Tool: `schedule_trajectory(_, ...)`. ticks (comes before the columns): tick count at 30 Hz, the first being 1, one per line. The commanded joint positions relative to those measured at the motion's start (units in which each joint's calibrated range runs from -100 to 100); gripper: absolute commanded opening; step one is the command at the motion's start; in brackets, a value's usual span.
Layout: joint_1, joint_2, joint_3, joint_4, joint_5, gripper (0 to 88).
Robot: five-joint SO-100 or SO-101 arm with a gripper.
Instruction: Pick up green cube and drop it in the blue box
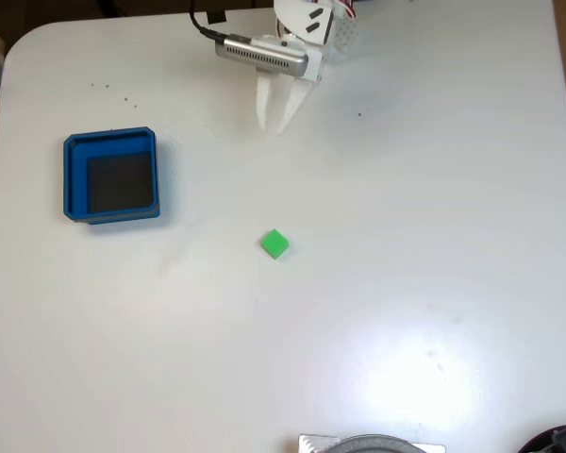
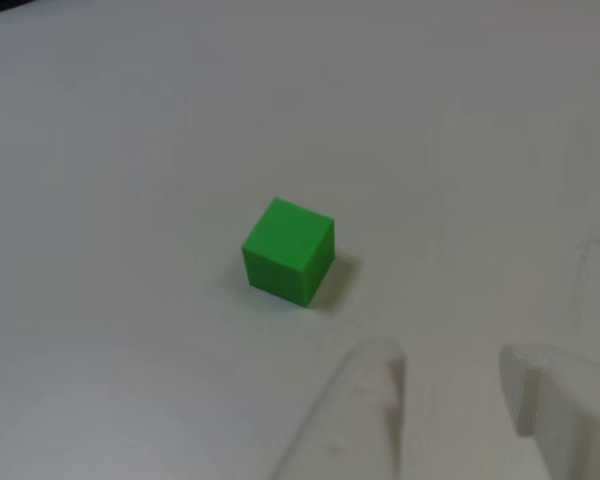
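The green cube (image 1: 274,244) lies alone on the white table, near the middle of the fixed view. In the other view the green cube (image 2: 288,250) sits just ahead of and to the left of my white fingers (image 2: 380,380). My gripper (image 1: 273,126) hangs at the top centre of the fixed view, pointing down the picture toward the cube and well short of it. Its jaws stand a little apart with nothing between them, and the other view shows the same gap at my gripper (image 2: 450,385). The blue box (image 1: 75,179), with a dark inner floor, stands at the left, empty.
A silver camera module (image 1: 264,55) with a black cable rides on the wrist. A grey round object (image 1: 368,444) pokes in at the bottom edge, and a dark thing (image 1: 558,440) at the bottom right corner. The table's rounded corner is at the top left.
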Motion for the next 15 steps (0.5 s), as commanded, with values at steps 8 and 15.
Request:
schedule_trajectory(8, -0.3, 21.2, -21.2, -1.7, -0.1, 3.2)
schedule_trajectory(15, -2.3, 32.9, -30.9, -1.5, 0.0, 3.2)
